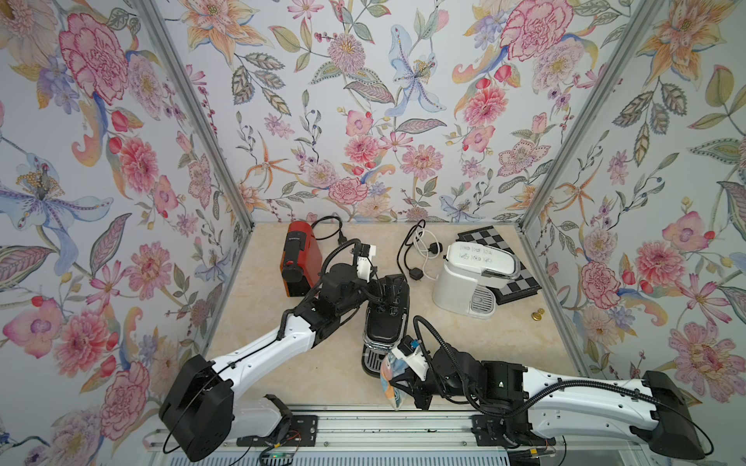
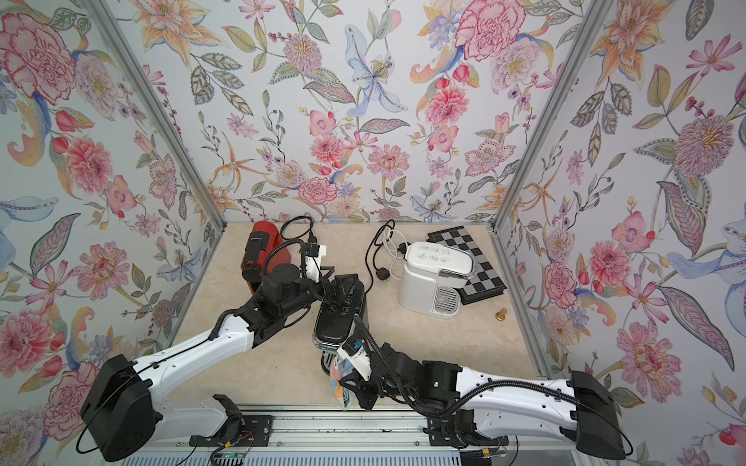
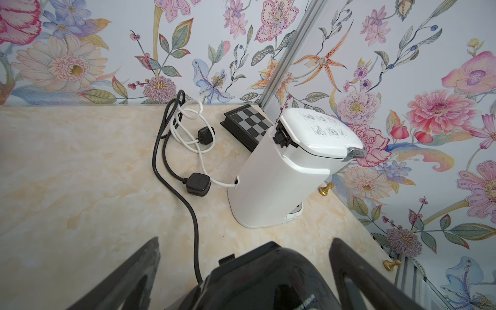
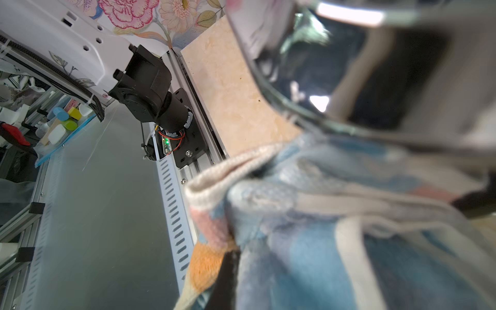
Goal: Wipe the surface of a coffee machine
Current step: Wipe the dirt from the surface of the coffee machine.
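The black coffee machine (image 1: 385, 318) is standing on the tabletop (image 1: 524, 343). The left claw (image 1: 388, 291) is straddling its top, spread wide, gripping nothing. The right claw (image 1: 407, 387) is clamping a soft, limp cloth (image 1: 388, 373) beside its front. Its glossy, rigid shell is probably calling for bracing at the sides.

A robot lab cell dressed up as a home kitchen.
Floral wallpaper panels (image 1: 363, 121) sit in bare aluminium posts (image 1: 193, 113) around a marble-look counter (image 1: 504, 343); a metal mounting rail (image 1: 383, 427) runs along its front edge, and the right wrist view shows a cluttered tray (image 4: 65, 139) of coloured plastic parts beyond.
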Robot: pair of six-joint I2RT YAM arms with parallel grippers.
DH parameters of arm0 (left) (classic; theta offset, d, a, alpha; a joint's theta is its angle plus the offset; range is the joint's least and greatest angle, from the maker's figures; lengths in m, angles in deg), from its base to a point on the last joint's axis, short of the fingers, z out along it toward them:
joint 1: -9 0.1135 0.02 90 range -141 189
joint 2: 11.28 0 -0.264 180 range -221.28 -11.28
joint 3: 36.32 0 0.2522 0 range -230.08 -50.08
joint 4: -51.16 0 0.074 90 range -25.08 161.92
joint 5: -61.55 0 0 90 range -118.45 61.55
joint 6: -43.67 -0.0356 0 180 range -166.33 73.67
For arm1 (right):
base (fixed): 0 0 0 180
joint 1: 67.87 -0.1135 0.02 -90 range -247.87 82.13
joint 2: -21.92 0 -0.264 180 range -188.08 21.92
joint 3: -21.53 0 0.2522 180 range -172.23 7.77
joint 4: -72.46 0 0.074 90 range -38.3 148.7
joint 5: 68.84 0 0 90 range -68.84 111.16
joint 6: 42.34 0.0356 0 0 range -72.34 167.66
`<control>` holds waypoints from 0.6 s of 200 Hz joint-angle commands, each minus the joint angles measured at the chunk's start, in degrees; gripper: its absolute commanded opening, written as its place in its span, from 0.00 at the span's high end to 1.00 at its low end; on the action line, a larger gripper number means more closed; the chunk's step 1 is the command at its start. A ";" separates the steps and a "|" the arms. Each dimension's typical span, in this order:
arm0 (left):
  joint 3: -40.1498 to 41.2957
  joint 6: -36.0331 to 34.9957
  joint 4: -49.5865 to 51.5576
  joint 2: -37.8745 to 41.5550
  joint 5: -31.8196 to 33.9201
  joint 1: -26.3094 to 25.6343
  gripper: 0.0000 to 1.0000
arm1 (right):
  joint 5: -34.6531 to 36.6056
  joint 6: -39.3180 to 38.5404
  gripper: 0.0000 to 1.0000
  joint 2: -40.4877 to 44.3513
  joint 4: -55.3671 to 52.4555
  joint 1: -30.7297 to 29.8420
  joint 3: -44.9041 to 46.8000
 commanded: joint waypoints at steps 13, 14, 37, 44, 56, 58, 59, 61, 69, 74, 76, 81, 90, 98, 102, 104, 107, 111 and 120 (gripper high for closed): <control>4.78 -1.02 10.05 -0.39 0.41 -0.79 0.01 | 3.37 -3.31 1.00 -3.66 4.51 -1.76 -4.75; 4.79 -1.04 10.05 -0.33 0.39 -0.81 0.01 | 3.28 -3.39 1.00 -3.85 4.57 -1.73 -4.87; 5.57 -1.04 9.41 0.40 0.47 -0.74 0.01 | 1.17 -4.44 1.00 -7.97 4.97 -1.86 -8.12; 5.75 -1.04 9.20 0.50 0.46 -0.75 0.01 | 1.16 -4.72 1.00 -8.83 5.14 -1.94 -8.82; 6.01 -0.91 8.81 0.60 0.23 -0.68 0.01 | 1.07 -5.20 1.00 -10.05 5.84 -1.87 -9.64; 6.03 -0.93 8.76 0.60 0.20 -0.72 0.01 | 1.12 -5.24 1.00 -10.20 5.92 -1.83 -9.79; 6.08 -0.95 8.70 0.60 0.19 -0.72 0.01 | 1.14 -5.32 1.00 -10.33 5.93 -1.80 -9.89; 6.11 -0.96 8.64 0.60 0.12 -0.75 0.01 | 1.20 -5.36 1.00 -10.52 5.96 -1.79 -10.01; 6.21 -0.89 8.48 0.61 -0.06 -0.77 0.01 | 1.48 -5.73 1.00 -11.00 6.05 -1.58 -10.61; 6.21 -0.96 8.47 0.60 -0.15 -0.73 0.01 | 1.62 -5.88 1.00 -11.33 6.27 -1.39 -10.83; 6.21 -0.99 8.43 0.60 -0.23 -0.73 0.01 | 1.65 -5.98 1.00 -11.38 6.42 -1.36 -10.88; 6.30 -1.04 8.29 0.65 -0.32 -0.74 0.01 | 1.40 -6.06 1.00 -11.67 6.59 -1.06 -11.23; 6.30 -1.01 8.16 0.69 -0.43 -0.74 0.01 | 0.79 -6.41 1.00 -12.11 6.78 -0.75 -11.76; 6.30 -1.06 8.26 0.79 -0.43 -0.73 0.01 | 0.66 -6.67 1.00 -12.66 7.03 -0.50 -12.26; 6.30 -1.13 8.16 0.78 -0.43 -0.74 0.01 | 0.44 -6.63 1.00 -12.98 7.24 -0.29 -12.51; 6.30 -1.07 8.22 0.82 -0.43 -0.73 0.01 | 0.21 -6.70 1.00 -13.20 7.30 -0.13 -12.64; 6.31 -1.11 8.17 0.86 -0.49 -0.75 0.01 | -0.13 -6.76 1.00 -13.46 7.36 0.02 -12.82; 6.30 -1.18 8.28 0.87 -0.52 -0.82 0.01 | -0.52 -6.80 1.00 -13.87 7.56 0.26 -13.17; 6.34 -1.23 8.37 1.04 -0.52 -0.73 0.01 | -1.27 -6.98 1.00 -14.96 7.84 0.84 -13.75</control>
